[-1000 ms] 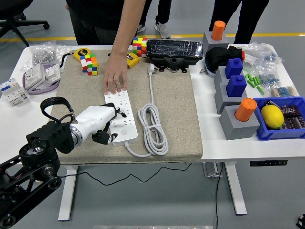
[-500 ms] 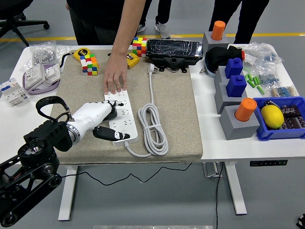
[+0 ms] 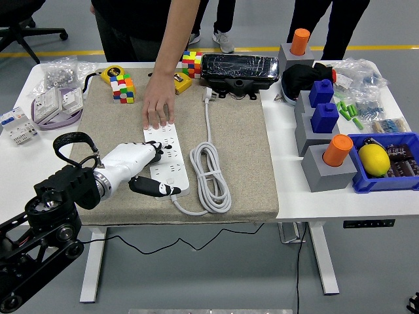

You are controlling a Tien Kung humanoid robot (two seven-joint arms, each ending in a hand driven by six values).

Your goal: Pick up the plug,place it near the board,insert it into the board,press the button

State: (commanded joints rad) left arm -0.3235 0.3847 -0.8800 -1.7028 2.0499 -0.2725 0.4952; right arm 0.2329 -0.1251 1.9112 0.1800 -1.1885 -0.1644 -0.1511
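Left hand [image 3: 141,171] shifted slightly along the power strip [image 3: 166,159], fingers spread, gripping nothing.
We see the plug [image 3: 209,96] lying unplugged far up; person's hand [image 3: 159,104] steadies strip; risk: pressing shoves it.

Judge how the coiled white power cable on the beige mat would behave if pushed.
The coiled white power cable looks floppy, but its tied loops would likely slide together. One end joins the white power strip, held by a person's hand, so it probably drags there.
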